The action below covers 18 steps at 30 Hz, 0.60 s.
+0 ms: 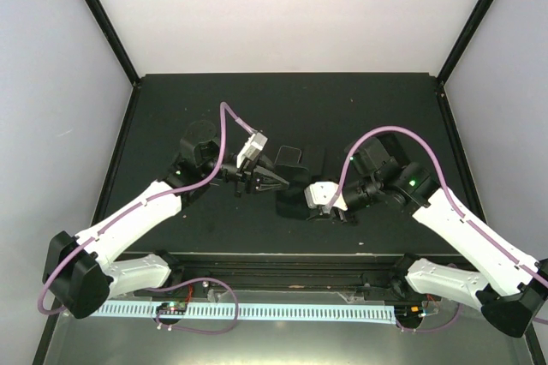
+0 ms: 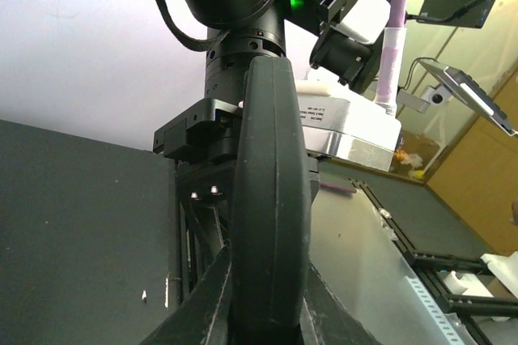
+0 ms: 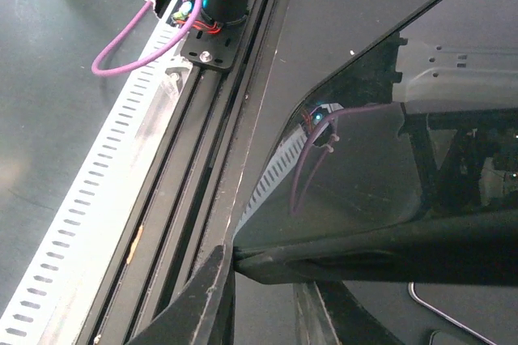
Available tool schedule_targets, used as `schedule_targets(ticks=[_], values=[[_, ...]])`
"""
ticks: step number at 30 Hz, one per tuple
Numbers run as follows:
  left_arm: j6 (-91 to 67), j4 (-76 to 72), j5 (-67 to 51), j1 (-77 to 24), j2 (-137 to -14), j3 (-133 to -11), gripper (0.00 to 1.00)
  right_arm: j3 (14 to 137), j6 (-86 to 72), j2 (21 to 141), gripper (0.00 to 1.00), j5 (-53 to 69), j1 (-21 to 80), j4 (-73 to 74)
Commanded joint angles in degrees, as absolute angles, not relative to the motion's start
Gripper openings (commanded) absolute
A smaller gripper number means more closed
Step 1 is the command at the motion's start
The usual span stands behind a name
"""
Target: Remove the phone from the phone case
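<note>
Left arm reaches in from the left over the black table [image 1: 171,108]. The left gripper [image 1: 276,181] sits near table centre, jaws pressed in on the phone case [image 2: 271,199]. In the left wrist view the case stands edge-on, a thick rounded dark slab rising from between the two fingers [image 2: 198,313], with no gap showing at either side. Grip judged firm. Moving right, the slab spans the gap between the two grippers. In the top view it is dark on dark and its outline is poorly read. Right wrist view shows a glossy black face, taken to be the phone [image 3: 364,151], with a heavy dark rim along its lower edge that is probably the case lip. The phone appears seated in the case, with no separation visible along that rim. The right gripper [image 3: 263,276] has its fingers drawn close on either side of the rim's near corner. Whether they pinch it or merely flank it cannot be told. Right arm comes in from the right, wrist bent toward centre. Progress judged early to middle: the case is secured on the left and the right is placed at the edge. Left to do: peel the lip or push the phone clear, then draw the two apart.
</note>
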<state>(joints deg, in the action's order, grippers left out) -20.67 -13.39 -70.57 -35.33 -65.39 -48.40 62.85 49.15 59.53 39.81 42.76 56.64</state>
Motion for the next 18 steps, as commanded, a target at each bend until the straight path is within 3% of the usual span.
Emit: schedule_targets(ticks=[1,18], values=[[-23.25,-14.84,-76.32,-36.94,-65.31,-51.70,0.02,62.49,52.23,59.19,0.18,32.72,42.71,51.24],[-26.21,-17.71,-78.12,-37.47,-65.18,-51.42,0.02,62.19,53.29,59.76,0.14,24.14,42.70,47.90]])
